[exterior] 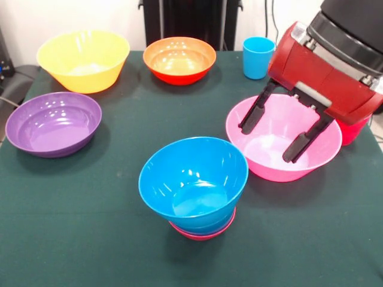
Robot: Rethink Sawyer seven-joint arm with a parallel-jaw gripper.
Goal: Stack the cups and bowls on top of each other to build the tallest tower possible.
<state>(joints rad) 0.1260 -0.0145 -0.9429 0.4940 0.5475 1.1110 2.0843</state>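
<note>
Front view, positions as seen by the camera. Table point(72, 239) carries all items. The tower point(194, 185) stands nearest the camera, about centre, its largest bowl on top of smaller ones. Behind it and to the right sits a wide bowl point(272, 152); the gripper point(274, 139) hangs over this bowl's inside, fingers spread apart. A cup point(353, 130) stands just behind that bowl's right edge, mostly hidden by the arm. At the left edge lies a shallow bowl point(52, 124); behind it, a deep bowl point(84, 60). Far centre holds another bowl point(179, 60), with a second cup point(257, 57) to its right.
</note>
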